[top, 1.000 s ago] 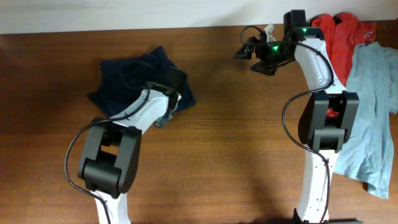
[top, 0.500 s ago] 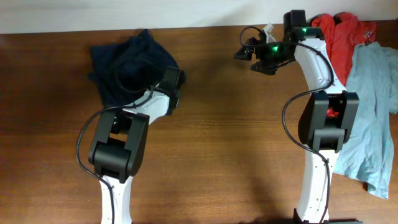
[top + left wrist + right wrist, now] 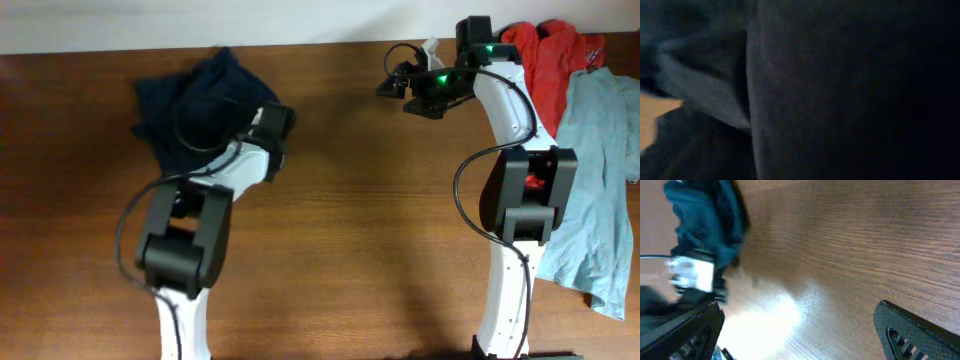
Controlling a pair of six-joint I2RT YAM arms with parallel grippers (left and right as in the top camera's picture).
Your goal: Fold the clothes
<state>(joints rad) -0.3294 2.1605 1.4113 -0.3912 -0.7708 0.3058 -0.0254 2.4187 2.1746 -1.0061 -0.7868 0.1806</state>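
Navy shorts [image 3: 165, 100], soft and rumpled, lie bunched on wood-grain table [image 3: 350, 230].

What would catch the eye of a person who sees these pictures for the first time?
First, the dark navy shorts, lying crumpled at the far left of the table, with the left gripper shut on them near their right edge; its wrist camera sees almost only dark cloth. Next, the red garment and the pale blue shirt, heaped at the far right, while the right gripper hangs open above bare wood.
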